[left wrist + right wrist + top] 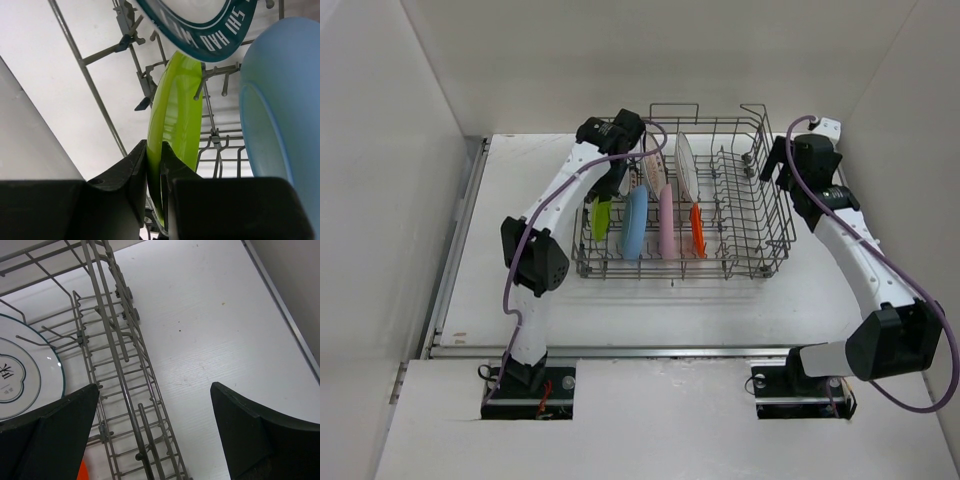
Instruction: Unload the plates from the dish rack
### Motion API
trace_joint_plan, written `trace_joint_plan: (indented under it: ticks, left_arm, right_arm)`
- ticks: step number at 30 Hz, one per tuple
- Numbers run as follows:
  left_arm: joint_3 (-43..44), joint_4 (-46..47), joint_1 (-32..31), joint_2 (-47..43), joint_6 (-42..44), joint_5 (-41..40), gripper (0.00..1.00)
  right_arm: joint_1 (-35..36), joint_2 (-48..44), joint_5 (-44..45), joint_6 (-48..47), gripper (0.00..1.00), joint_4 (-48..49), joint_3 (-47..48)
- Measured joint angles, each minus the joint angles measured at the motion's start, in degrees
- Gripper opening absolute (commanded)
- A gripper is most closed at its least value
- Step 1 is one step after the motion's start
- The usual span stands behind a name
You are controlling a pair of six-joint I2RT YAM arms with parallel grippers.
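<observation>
green plate (176,107) stands on edge in left end effector (154,152).

You can read "SHI HAD MI…" on the teal band of the white plate (197,20); the rest is cut off.

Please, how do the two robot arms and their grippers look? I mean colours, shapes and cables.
The left arm and the right arm both have white links joined by chunky black joints, each on a black base. A purple cable runs loosely along each arm. The left gripper and the right gripper have matte black, wedge-shaped fingers. No markings are visible on them.
</observation>
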Motion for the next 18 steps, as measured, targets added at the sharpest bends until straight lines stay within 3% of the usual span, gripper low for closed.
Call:
trace_joint_plan:
  ticks: [18]
  left_arm:
    - [1.03,0.83,1.57,-6.99,1.29,-4.63,0.0]
  right_arm:
    - [3.85,-2.8,-0.85,-5.51,0.98,-1.14,5.92]
